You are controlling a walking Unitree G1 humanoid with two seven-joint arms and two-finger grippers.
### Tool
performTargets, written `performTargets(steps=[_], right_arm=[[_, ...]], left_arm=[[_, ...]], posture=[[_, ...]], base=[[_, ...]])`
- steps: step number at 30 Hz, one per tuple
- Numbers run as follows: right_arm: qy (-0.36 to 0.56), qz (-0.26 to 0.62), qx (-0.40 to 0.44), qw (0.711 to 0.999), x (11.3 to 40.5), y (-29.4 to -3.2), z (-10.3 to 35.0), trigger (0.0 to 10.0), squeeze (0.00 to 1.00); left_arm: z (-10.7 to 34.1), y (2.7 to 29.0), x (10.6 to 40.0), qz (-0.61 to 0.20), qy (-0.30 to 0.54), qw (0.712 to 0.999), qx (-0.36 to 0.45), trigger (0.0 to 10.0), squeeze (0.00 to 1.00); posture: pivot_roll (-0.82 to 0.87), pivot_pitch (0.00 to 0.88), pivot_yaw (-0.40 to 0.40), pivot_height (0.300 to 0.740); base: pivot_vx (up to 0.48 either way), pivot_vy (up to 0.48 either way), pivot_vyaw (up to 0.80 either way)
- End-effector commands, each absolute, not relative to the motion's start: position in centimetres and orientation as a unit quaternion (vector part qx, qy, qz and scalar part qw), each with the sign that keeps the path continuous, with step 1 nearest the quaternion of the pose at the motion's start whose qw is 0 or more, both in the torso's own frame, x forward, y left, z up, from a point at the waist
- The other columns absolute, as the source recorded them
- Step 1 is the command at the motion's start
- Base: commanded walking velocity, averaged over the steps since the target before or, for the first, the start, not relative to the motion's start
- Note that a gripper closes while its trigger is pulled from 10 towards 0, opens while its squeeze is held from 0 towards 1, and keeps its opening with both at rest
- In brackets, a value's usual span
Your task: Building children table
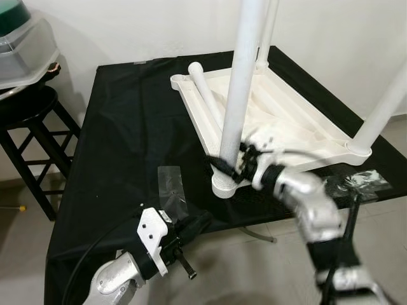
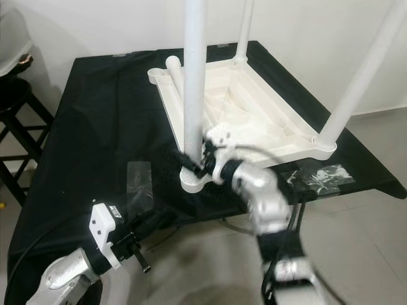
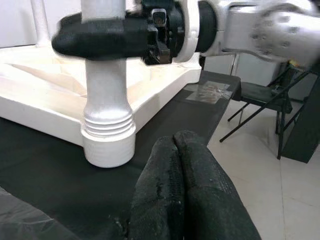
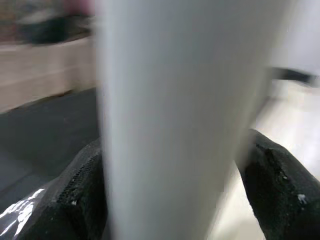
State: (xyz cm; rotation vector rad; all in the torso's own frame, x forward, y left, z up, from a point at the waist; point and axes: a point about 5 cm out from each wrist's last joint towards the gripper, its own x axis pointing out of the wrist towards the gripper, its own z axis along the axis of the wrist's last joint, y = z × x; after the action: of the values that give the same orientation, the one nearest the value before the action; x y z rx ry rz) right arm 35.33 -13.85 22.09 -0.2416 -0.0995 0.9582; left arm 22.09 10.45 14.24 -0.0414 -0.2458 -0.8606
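A white plastic children's table top point(image 1: 280, 121) lies upside down on the black-covered table point(image 1: 127, 127). Three white legs stand up from its corners. My right gripper point(image 1: 227, 166) is shut on the near-corner leg point(image 1: 238, 101) just above its threaded socket point(image 3: 108, 142); the right wrist view has that leg point(image 4: 170, 120) between the black fingers point(image 4: 272, 185). A loose white leg point(image 1: 206, 95) lies in the top by the far-left corner. My left gripper point(image 1: 194, 225) is shut and empty, low at the table's front edge, its fingertips point(image 3: 180, 165) pointing at the socket.
A black stool point(image 1: 35, 127) with a clear container point(image 1: 25, 44) stands at the left. Clear tape patches point(image 1: 172, 184) and crumpled plastic point(image 1: 356, 181) lie on the black cloth. Tiled floor lies below the front edge. A folding chair point(image 3: 265, 100) stands off to the right.
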Motion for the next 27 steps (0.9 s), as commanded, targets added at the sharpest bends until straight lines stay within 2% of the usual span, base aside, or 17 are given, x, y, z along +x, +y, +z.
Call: performTargets(steps=[1,5,6,8,9,10,13,17,20,25,27], right_arm=[[-0.039,0.505,-0.113,0.855,35.6,-14.0,21.9,10.0,0.00],[-0.037,0.518,-0.115,0.847,36.2,-14.1,22.7,10.0,0.00],[-0.036,0.528,-0.116,0.840,36.7,-14.1,23.4,7.9,0.00],[-0.035,0.533,-0.116,0.837,36.8,-14.1,23.7,7.9,0.00],[-0.034,0.540,-0.115,0.833,36.9,-14.1,23.8,3.2,0.00],[-0.033,0.545,-0.114,0.830,36.9,-14.1,23.9,0.0,0.00],[-0.029,0.552,-0.117,0.825,37.0,-14.1,23.9,0.0,0.00],[-0.016,0.585,-0.111,0.803,36.7,-14.3,23.0,0.0,0.00],[-0.012,0.588,-0.108,0.801,36.6,-14.4,22.5,0.0,0.00],[-0.016,0.567,-0.104,0.817,36.4,-15.2,21.9,0.0,0.00],[-0.018,0.512,-0.113,0.852,36.5,-15.6,21.4,0.0,0.00]], left_arm=[[13.9,10.4,21.5,-0.425,-0.116,0.897,-0.030,10.0,0.00],[13.8,10.5,21.4,-0.425,-0.111,0.898,-0.034,10.0,0.00],[13.6,10.6,21.3,-0.424,-0.107,0.899,-0.039,10.0,0.00],[13.6,10.6,21.2,-0.424,-0.106,0.899,-0.040,10.0,0.00],[13.6,10.6,21.2,-0.424,-0.105,0.899,-0.042,10.0,0.00],[13.5,10.5,21.2,-0.425,-0.103,0.898,-0.044,10.0,0.00],[13.4,10.5,21.3,-0.428,-0.100,0.897,-0.046,10.0,0.00],[13.3,10.3,21.4,-0.436,-0.096,0.893,-0.049,10.0,0.00],[13.3,10.3,21.4,-0.436,-0.095,0.893,-0.053,10.0,0.00],[13.2,10.3,21.5,-0.439,-0.092,0.892,-0.057,10.0,0.00],[13.2,10.4,21.5,-0.439,-0.091,0.892,-0.059,10.0,0.00]], posture=[[0.02,0.141,-0.008,0.740],[0.03,0.143,-0.011,0.740],[0.03,0.146,-0.012,0.740],[0.03,0.146,-0.012,0.740],[0.03,0.146,-0.012,0.740],[0.03,0.149,-0.011,0.740],[0.03,0.150,-0.011,0.740],[0.02,0.155,-0.010,0.740],[0.01,0.157,-0.007,0.740],[0.00,0.155,0.000,0.740],[-0.01,0.161,0.000,0.740]], base=[[0.000,0.000,0.00],[0.000,0.000,0.00],[0.000,0.000,0.00],[0.000,0.000,0.00],[0.000,0.000,0.00],[0.000,0.000,0.00],[0.000,0.000,0.00],[0.000,0.000,0.00],[0.000,0.000,0.00],[0.000,0.000,0.00],[0.000,0.000,0.00]])
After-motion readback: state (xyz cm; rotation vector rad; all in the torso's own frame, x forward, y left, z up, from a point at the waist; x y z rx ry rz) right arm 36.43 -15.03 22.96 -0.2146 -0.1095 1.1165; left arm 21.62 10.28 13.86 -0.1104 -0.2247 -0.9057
